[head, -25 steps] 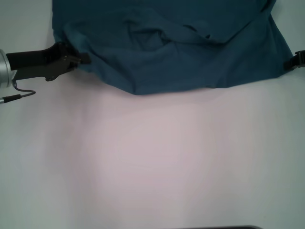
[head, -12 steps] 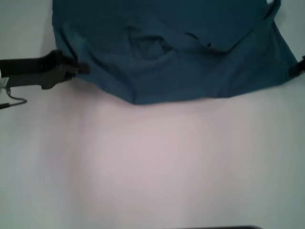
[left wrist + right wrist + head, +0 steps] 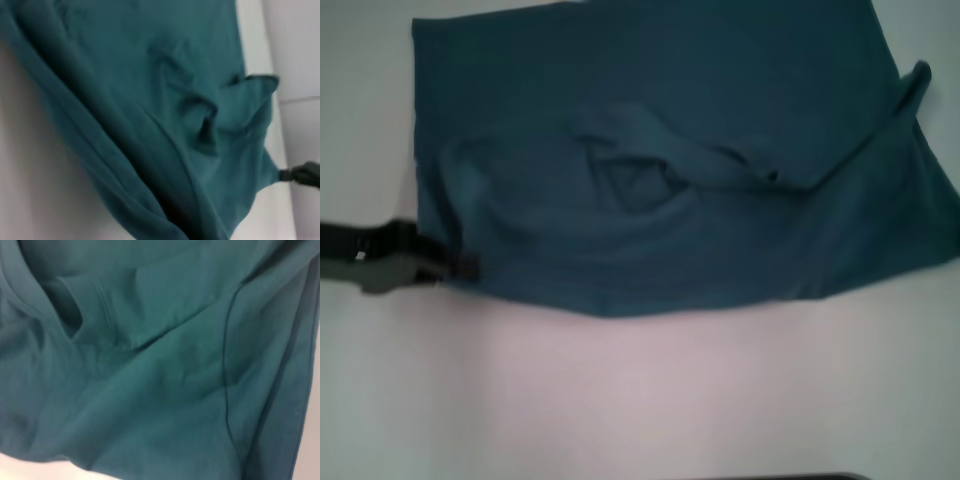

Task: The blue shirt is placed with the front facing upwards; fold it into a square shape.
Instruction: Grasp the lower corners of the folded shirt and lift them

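The blue shirt (image 3: 720,230) lies rumpled across the far half of the white table, its plain side up, with no lettering showing. Its round collar (image 3: 635,185) is bunched near the middle. My left gripper (image 3: 463,267) is at the shirt's near left corner, shut on the hem. The right gripper is outside the head view. In the left wrist view it shows as a dark tip (image 3: 289,174) with a corner of the shirt (image 3: 125,100) drawn to a point in it. The right wrist view is filled with the shirt's cloth (image 3: 150,390) and a hem seam.
Bare white table (image 3: 640,400) runs from the shirt's near edge to the front. A dark strip (image 3: 770,477) lies at the very front edge. A loose fold (image 3: 890,110) stands up on the shirt's right side.
The shirt has been drawn toward the near side of the table and more of it shows. My left gripper moved nearer and leftward with the hem. The right gripper left the head view.
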Robot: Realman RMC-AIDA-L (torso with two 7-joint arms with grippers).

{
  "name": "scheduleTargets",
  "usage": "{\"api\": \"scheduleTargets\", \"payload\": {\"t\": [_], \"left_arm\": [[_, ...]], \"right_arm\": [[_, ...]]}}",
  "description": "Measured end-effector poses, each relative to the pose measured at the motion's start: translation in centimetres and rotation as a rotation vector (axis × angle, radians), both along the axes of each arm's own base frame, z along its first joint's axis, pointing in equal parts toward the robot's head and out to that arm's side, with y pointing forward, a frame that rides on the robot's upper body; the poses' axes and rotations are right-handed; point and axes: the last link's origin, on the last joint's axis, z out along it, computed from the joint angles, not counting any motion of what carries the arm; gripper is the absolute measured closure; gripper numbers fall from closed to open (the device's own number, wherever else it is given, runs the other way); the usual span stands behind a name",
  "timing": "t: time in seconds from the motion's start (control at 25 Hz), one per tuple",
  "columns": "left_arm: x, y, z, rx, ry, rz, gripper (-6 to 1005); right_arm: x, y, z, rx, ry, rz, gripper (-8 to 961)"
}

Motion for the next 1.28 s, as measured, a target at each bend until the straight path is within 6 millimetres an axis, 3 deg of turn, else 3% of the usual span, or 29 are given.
{"api": "scheduleTargets", "payload": {"t": [0.44, 1.28], "left_arm": [[-2.4, -3.5, 0.5, -0.155, 0.108, 0.062, 992], [-3.8, -6.5, 0.8, -0.261, 0.169, 0.107, 992]], "right_arm": [[0.7, -3.3, -1.3, -0.172, 0.017, -0.045, 950], [0.8, -6.1, -1.5, -0.296, 0.073, -0.086, 947]]}}
